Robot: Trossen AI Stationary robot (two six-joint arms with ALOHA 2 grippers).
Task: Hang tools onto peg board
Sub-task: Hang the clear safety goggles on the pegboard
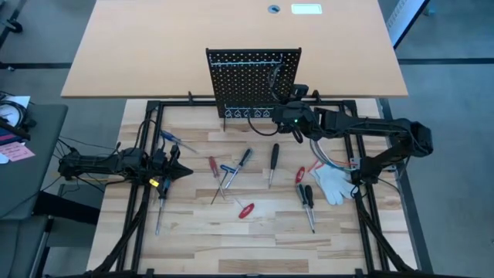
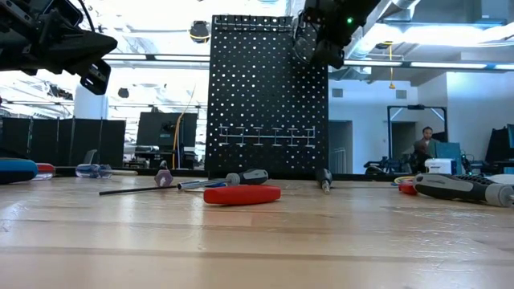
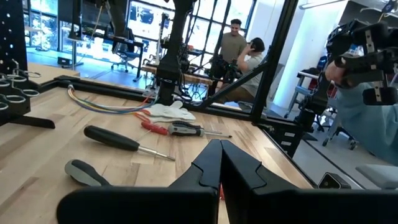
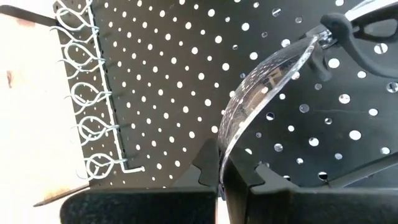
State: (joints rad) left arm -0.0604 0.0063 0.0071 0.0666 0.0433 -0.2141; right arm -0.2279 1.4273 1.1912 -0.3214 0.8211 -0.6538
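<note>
Right gripper (image 1: 296,122) hovering closed on the clear safety glasses just in front of the upright peg board (image 1: 243,77) at the table's far edge, left gripper (image 1: 182,171) waiting shut over the left side, screwdrivers (image 1: 273,158) lying scattered between.

No text, label or number is showing legibly anywhere. Nothing readable is appearing on the tools or the surface.
</note>
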